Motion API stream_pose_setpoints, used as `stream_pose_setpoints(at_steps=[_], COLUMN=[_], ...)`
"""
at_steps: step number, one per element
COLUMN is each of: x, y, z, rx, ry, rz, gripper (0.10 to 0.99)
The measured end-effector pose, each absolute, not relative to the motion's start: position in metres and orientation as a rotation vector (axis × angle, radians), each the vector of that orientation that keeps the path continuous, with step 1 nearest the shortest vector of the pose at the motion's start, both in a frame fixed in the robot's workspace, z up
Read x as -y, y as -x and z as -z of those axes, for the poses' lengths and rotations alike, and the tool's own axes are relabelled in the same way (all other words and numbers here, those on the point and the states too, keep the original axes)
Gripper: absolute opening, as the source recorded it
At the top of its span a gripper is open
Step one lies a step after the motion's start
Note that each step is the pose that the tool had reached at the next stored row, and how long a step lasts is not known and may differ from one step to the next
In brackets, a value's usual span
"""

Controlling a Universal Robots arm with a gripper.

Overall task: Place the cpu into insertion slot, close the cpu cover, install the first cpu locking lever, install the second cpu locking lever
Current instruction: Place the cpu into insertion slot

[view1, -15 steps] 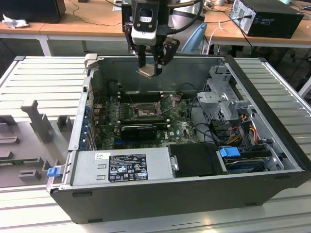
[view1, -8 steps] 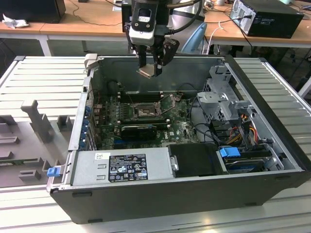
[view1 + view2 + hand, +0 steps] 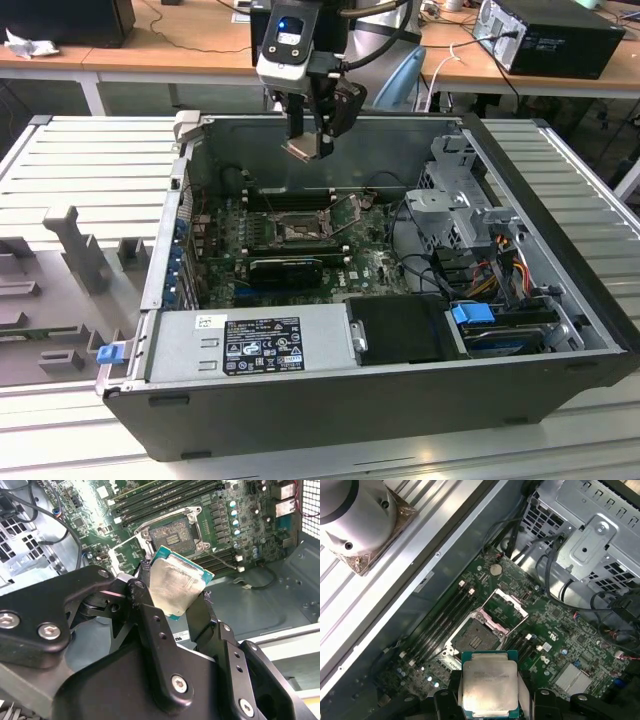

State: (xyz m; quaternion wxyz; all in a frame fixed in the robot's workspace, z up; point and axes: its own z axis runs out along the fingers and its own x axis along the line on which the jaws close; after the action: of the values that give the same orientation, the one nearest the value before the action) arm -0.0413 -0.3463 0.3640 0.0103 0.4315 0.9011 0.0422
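My gripper (image 3: 304,148): clenched on two opposite edges of the cpu (image 3: 489,687).
Cpu: held in the air above the open computer case (image 3: 560,330), metal face showing, apart from the board.
Insertion slot (image 3: 482,637): bare, dark centre exposed.
Cpu cover (image 3: 511,601): swung up beside the slot.
Writing: faint print on the cpu face and a label (image 3: 262,346) on the power supply (image 3: 180,350); I cannot make out either.

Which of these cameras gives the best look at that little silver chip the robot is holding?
The first wrist view: the cpu faces the camera squarely, its silver face nearly all visible. The second wrist view shows it tilted, pinched in the hand. The exterior view shows it small, at the hand's tip.
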Motion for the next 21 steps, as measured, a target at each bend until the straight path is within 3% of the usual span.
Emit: stream_pose_setpoints(at_steps=[21], x=[0.3463], y=[0.0413], z=[-0.3603], rx=[-2.775], ry=[-1.417], rz=[-0.131], gripper=[0.529])
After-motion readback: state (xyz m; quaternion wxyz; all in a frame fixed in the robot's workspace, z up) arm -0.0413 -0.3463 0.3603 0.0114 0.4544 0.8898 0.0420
